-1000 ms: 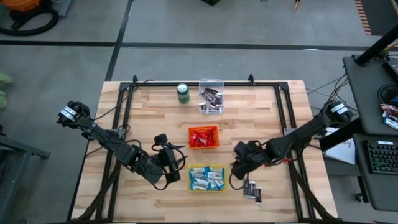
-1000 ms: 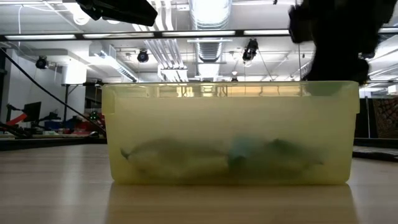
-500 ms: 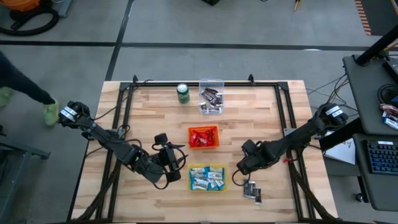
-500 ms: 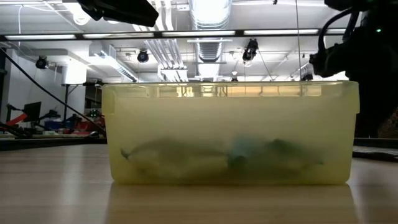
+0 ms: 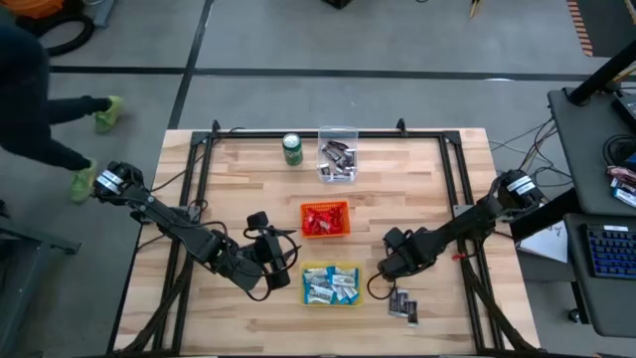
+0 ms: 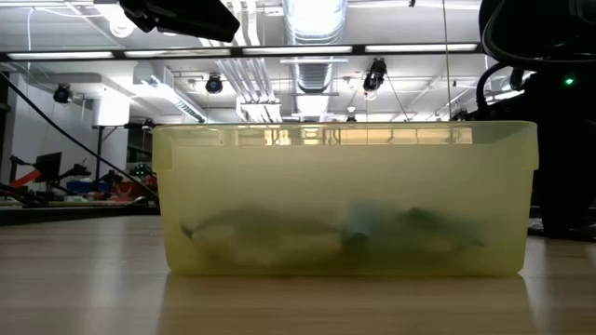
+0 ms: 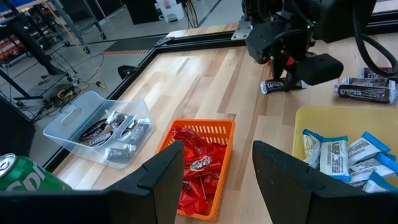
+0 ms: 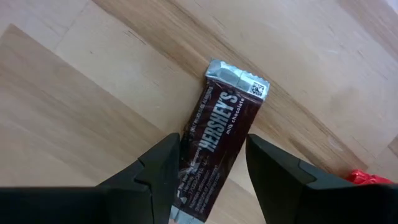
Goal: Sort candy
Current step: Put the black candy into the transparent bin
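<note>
A dark brown Hershey's candy bar (image 8: 219,140) lies flat on the wood to the right of the yellow bin. My right gripper (image 8: 211,142) is open and low over it, one finger along each long side; I see no touch. The left wrist view shows that gripper (image 7: 281,70) pointing down at the bar (image 7: 273,86). My left gripper (image 5: 270,261) waits open, left of the yellow bin (image 5: 331,284). Blue-and-white candy (image 7: 339,152) fills the yellow bin, red candy (image 7: 198,167) the orange bin, dark candy (image 7: 106,130) the clear bin.
Three more dark bars (image 5: 403,305) lie on the table near the front edge, right of the yellow bin. A green can (image 5: 292,149) stands at the far edge beside the clear bin (image 5: 338,159). A person's legs (image 5: 40,109) show on the floor, left of the table.
My right gripper has moved from beside the yellow bin's right wall a little toward the table's right edge and down to the table, ending over the dark bar. A person has walked into view on the floor at the left.
</note>
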Controlling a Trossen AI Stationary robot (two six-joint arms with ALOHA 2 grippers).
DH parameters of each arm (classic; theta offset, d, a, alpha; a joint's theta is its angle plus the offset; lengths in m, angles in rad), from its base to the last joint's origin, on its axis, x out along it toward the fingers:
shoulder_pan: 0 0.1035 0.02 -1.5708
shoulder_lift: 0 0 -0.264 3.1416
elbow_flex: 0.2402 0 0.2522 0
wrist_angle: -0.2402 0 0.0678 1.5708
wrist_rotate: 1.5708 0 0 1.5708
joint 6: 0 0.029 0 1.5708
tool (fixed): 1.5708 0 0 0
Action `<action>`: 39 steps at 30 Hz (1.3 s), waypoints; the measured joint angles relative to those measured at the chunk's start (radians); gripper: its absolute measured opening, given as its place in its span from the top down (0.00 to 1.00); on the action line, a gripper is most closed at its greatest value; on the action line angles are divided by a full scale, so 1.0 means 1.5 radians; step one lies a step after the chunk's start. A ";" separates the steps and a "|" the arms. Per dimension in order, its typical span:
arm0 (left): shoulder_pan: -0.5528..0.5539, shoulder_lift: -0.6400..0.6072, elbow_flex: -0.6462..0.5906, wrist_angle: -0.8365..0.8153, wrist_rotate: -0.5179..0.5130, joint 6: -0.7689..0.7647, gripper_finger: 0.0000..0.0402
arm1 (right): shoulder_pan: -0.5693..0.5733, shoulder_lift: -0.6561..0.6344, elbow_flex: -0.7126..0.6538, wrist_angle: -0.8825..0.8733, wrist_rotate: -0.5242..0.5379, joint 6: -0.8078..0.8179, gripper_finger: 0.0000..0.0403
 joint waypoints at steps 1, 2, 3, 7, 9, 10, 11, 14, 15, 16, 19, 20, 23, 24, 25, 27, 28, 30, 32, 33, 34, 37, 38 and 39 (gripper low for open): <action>0.000 0.000 0.000 0.000 0.000 0.000 0.57 | 0.000 0.001 0.001 0.001 0.000 0.000 0.56; 0.000 0.000 0.000 0.000 0.000 0.000 0.57 | 0.000 0.001 0.001 0.001 0.000 -0.001 0.57; 0.000 0.000 0.000 0.000 0.000 0.000 0.57 | 0.000 0.001 0.000 0.003 0.000 -0.004 0.57; 0.002 0.000 0.000 0.000 0.000 0.000 0.57 | 0.000 -0.002 0.000 0.010 0.002 -0.011 0.64; 0.002 0.000 0.000 0.000 0.000 0.000 0.57 | 0.000 -0.002 -0.001 0.015 0.004 -0.013 0.70; 0.003 0.000 0.000 0.000 0.000 0.000 0.57 | 0.000 -0.002 -0.001 0.016 0.004 -0.014 0.73; 0.003 0.000 0.000 0.000 0.000 0.000 0.57 | 0.000 -0.002 -0.001 0.016 0.004 -0.016 0.75; 0.003 0.000 0.000 0.000 0.000 0.000 0.57 | 0.000 -0.003 -0.001 0.017 0.005 -0.026 0.82; 0.003 0.000 0.000 0.000 0.000 0.000 0.57 | 0.000 -0.004 -0.001 0.017 0.005 -0.030 0.84; 0.003 0.000 0.000 0.000 0.000 0.000 0.57 | 0.000 -0.004 -0.001 0.017 0.005 -0.033 0.85; 0.003 0.000 0.000 0.000 0.000 0.000 0.57 | 0.000 -0.010 -0.001 0.017 0.005 -0.041 0.86; 0.003 0.000 0.000 0.000 0.000 0.000 0.57 | 0.000 -0.013 -0.002 0.017 0.005 -0.041 0.86; 0.003 0.000 0.000 0.000 0.000 0.000 0.57 | 0.000 -0.025 -0.003 0.013 0.005 -0.049 0.86; 0.003 0.000 0.000 0.000 0.000 0.000 0.57 | 0.000 -0.032 -0.003 0.012 0.006 -0.053 0.86; 0.003 0.000 0.000 0.000 0.000 0.000 0.57 | 0.000 -0.040 -0.003 0.013 0.010 -0.058 0.86; 0.003 0.000 0.000 0.000 0.000 0.000 0.57 | 0.000 -0.056 -0.003 0.014 0.030 -0.069 0.86; 0.003 0.000 0.000 0.000 0.000 0.000 0.57 | 0.000 -0.066 -0.003 0.014 0.041 -0.073 0.86; 0.003 0.000 0.000 0.000 0.000 0.000 0.57 | -0.002 -0.093 -0.003 0.015 0.069 -0.090 0.86; 0.003 0.000 0.000 0.001 0.000 0.000 0.57 | -0.008 -0.124 -0.003 0.019 0.111 -0.112 0.86; 0.003 0.000 0.000 0.001 0.000 0.000 0.57 | -0.013 -0.140 -0.003 0.020 0.136 -0.126 0.86; 0.003 0.000 0.000 0.001 0.000 0.000 0.57 | -0.019 -0.155 -0.003 0.022 0.166 -0.142 0.86; 0.004 0.000 0.000 0.001 0.000 0.000 0.57 | -0.046 -0.201 -0.003 0.044 0.250 -0.209 0.86; 0.004 0.000 0.000 0.002 0.000 0.000 0.57 | -0.059 -0.214 -0.003 0.056 0.275 -0.238 0.86; 0.005 0.000 0.000 0.003 0.000 0.000 0.57 | -0.072 -0.226 -0.003 0.072 0.295 -0.270 0.86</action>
